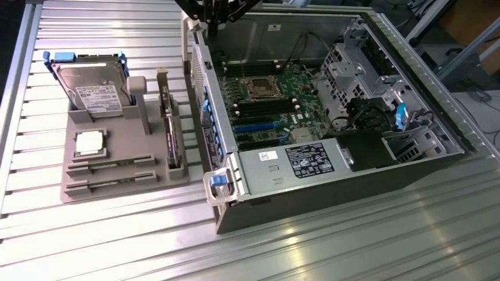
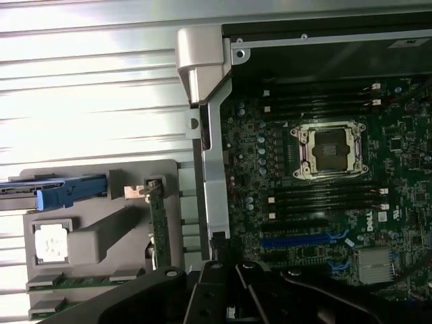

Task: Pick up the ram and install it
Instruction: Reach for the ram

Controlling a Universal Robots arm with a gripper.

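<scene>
Exterior view: the ram (image 1: pixel 109 165) lay flat in a slot of the grey holder (image 1: pixel 125 193), a thin dark-green stick. Its long axis ran across the holder's near end, roughly along that edge. A second stick (image 1: pixel 105 185) sat parallel, just in front of it. Behind them in the holder were the square silver CPU chip (image 1: pixel 90 142), the hard drive (image 1: pixel 92 91) and, standing on edge, the expansion card (image 1: pixel 168 123). The holder rested on the slatted metal desk (image 1: pixel 352 252), just beside the open computer case (image 1: pixel 312 199), toward the exterior view's left.

The gripper (image 1: pixel 219 10) hung above the case's far wall, well apart from the ram, which lay toward the near left of that view. The jaws were pressed together, and nothing was seen in them. In the wrist view the motherboard (image 2: pixel 324 202) showed dark memory slots (image 2: pixel 324 192) on either side of the CPU socket (image 2: pixel 331 150).
</scene>
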